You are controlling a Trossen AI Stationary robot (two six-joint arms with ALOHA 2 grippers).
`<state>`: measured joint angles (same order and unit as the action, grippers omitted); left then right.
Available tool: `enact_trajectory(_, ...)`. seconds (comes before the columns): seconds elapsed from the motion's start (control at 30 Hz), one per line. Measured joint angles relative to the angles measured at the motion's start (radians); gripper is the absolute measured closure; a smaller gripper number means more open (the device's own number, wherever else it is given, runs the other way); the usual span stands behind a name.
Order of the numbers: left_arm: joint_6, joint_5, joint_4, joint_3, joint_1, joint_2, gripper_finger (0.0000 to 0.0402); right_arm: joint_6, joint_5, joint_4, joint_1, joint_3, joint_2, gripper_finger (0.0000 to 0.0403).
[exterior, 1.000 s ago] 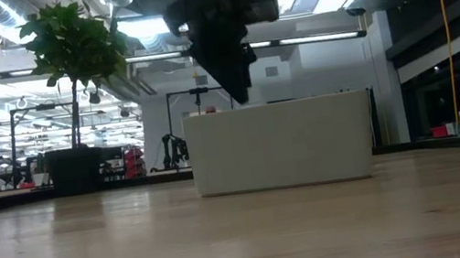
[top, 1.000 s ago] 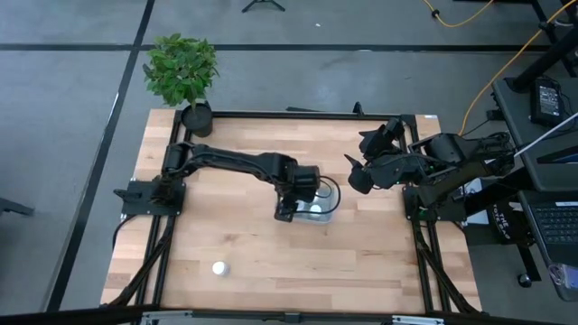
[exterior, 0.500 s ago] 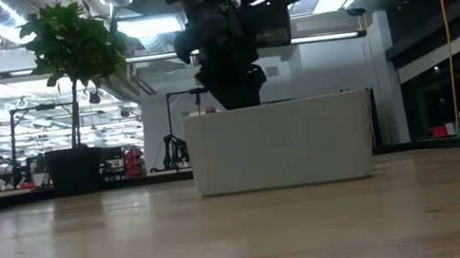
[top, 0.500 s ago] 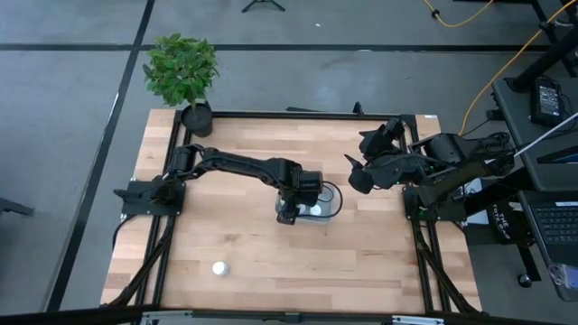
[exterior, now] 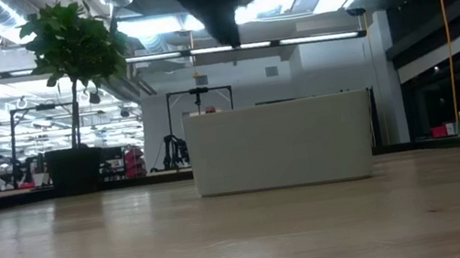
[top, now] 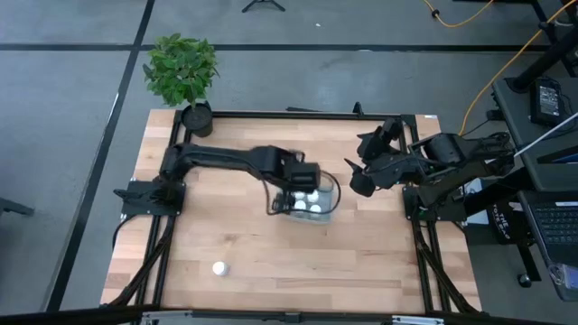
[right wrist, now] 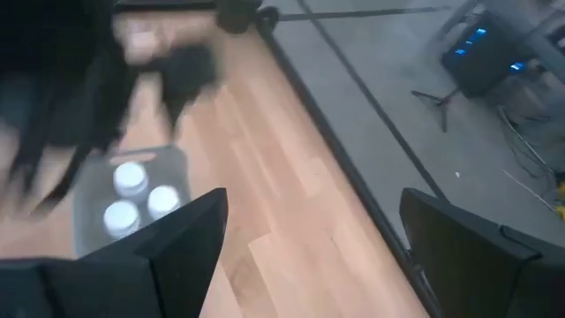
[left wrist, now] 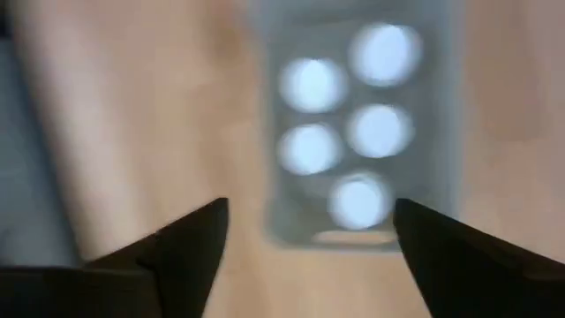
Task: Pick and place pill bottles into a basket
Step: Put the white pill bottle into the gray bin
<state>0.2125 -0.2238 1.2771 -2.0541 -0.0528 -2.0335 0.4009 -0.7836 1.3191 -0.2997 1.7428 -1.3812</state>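
The left gripper, fingers spread and empty, hangs over the basket, holding what seem five pill bottles. A sixth bottle lies apart. The right gripper, released, waits beside.

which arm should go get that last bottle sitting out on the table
Left, probably. The lone bottle lies on the left arm's half of the table, and the left gripper, open and empty, hangs over the basket. The right gripper waits farther off.

The whole table is seen from straight above. It is also seen from its top, level. The basket is seen from close above by the left wrist view, and is shared by all views.
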Motion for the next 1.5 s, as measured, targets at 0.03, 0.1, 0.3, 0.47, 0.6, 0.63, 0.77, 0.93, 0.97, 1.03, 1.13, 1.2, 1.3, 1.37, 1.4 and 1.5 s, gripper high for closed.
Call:
enact_trajectory(0.03, -0.021, -0.045, 0.029, -0.02, 0.001, 0.019, 0.0089, -0.017, 0.015, -0.002, 0.0, 0.0, -0.003, 0.0068)
enact_trajectory(0.1, -0.094, -0.137, 0.079, -0.048, 0.004, 0.069, 0.0092, -0.048, 0.042, -0.006, 0.0, 0.0, -0.009, 0.0068)
enact_trajectory(0.3, -0.412, -0.36, 0.172, -0.067, -0.014, 0.305, 0.0094, -0.338, 0.161, -0.258, 0.016, -0.094, -0.032, 0.0068)
enact_trajectory(0.47, -0.611, -0.459, 0.176, -0.067, -0.043, 0.482, 0.0094, -0.611, 0.575, -0.743, 0.126, -0.216, -0.086, 0.0068)
enact_trajectory(0.6, -0.701, -0.502, 0.177, -0.066, -0.089, 0.584, 0.0094, -0.643, 0.855, -0.918, 0.208, -0.186, -0.213, 0.0068)
enact_trajectory(0.63, -0.711, -0.514, 0.179, -0.066, -0.104, 0.603, 0.0094, -0.647, 0.904, -0.912, 0.219, -0.152, -0.257, 0.0068)
enact_trajectory(0.77, -0.744, -0.587, 0.181, -0.064, -0.153, 0.66, 0.0094, -0.719, 0.995, -0.808, 0.226, 0.038, -0.456, 0.0068)
enact_trajectory(0.93, -0.779, -0.582, 0.243, -0.063, -0.201, 0.67, 0.0094, -0.773, 1.043, -0.656, 0.21, 0.314, -0.705, 0.0068)
enact_trajectory(0.97, -0.804, -0.561, 0.275, -0.062, -0.212, 0.667, 0.0094, -0.772, 1.048, -0.61, 0.21, 0.366, -0.744, 0.0068)
enact_trajectory(1.03, -0.841, -0.478, 0.293, -0.034, -0.235, 0.659, 0.0094, -0.771, 1.0, -0.468, 0.217, 0.46, -0.797, 0.0068)
enact_trajectory(1.13, -0.837, -0.328, 0.295, 0.086, -0.283, 0.661, 0.0094, -0.77, 0.797, -0.246, 0.242, 0.546, -0.803, 0.0071)
enact_trajectory(1.2, -0.867, -0.298, 0.29, 0.197, -0.332, 0.667, 0.0094, -0.755, 0.727, -0.116, 0.268, 0.569, -0.77, 0.0077)
enact_trajectory(1.3, -0.953, -0.276, 0.295, 0.382, -0.412, 0.711, 0.0094, -0.665, 0.717, 0.034, 0.315, 0.576, -0.674, 0.009)
enact_trajectory(1.37, -1.004, -0.251, 0.287, 0.514, -0.461, 0.732, 0.0094, -0.6, 0.708, 0.125, 0.339, 0.565, -0.592, 0.0098)
enact_trajectory(1.4, -1.026, -0.231, 0.268, 0.576, -0.486, 0.739, 0.0094, -0.565, 0.688, 0.159, 0.346, 0.554, -0.549, 0.0102)
enact_trajectory(1.5, -1.075, -0.158, 0.183, 0.73, -0.56, 0.788, 0.0094, -0.444, 0.571, 0.216, 0.345, 0.496, -0.418, 0.0111)
